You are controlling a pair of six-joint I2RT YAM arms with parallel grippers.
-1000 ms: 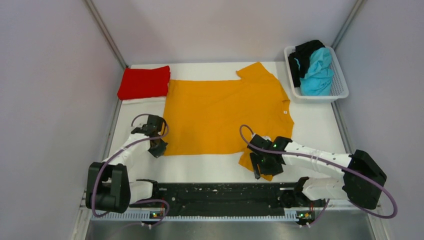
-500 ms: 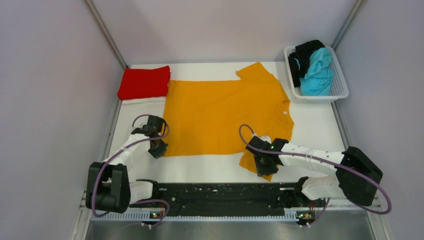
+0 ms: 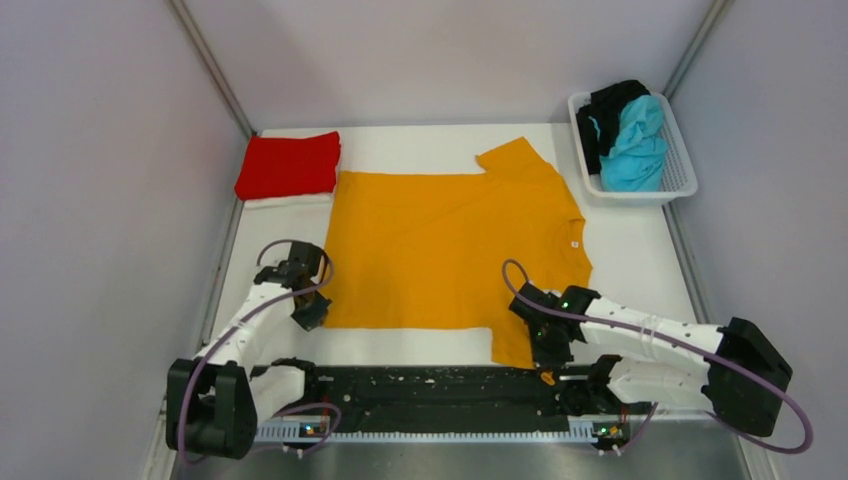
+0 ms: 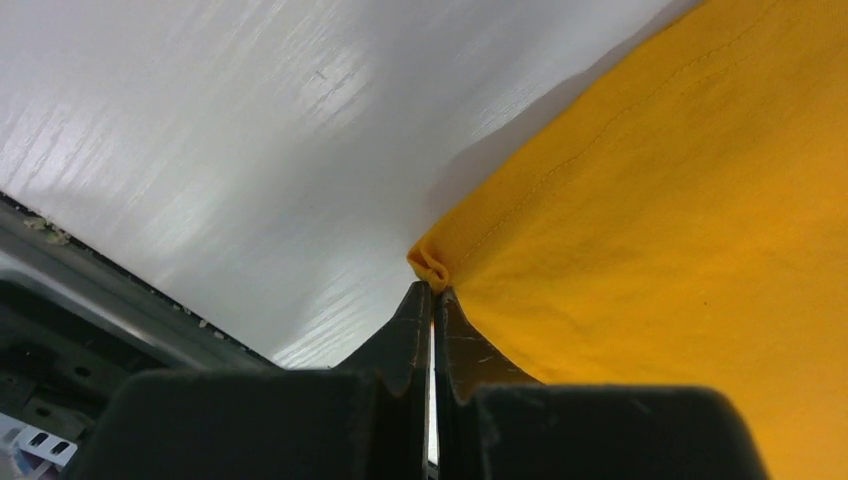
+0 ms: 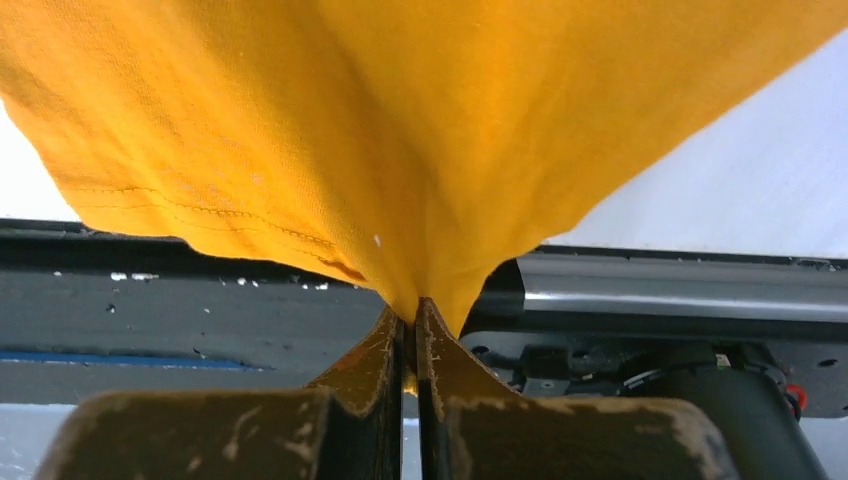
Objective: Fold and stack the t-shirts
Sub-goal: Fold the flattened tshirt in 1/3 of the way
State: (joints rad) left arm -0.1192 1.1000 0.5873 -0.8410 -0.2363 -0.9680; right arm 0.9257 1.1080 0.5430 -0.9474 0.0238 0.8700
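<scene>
Across the table (image 3: 632,262), orange-yellow t-shirt (image 3: 440,250), collar rightward.

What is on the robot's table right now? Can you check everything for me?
Surface: white table.
Job's things: orange-yellow t-shirt spread flat; red t-shirt folded, far left; turquoise t-shirt and black t-shirt bunched in the basket.
Clutter: nothing seen.
Grippers: left gripper, jaws shut on the orange-yellow t-shirt's near corner; right gripper, jaws shut on its near sleeve.
Cables: purple cables loop at each wrist.
Surroundings: plain grey walls.
</scene>
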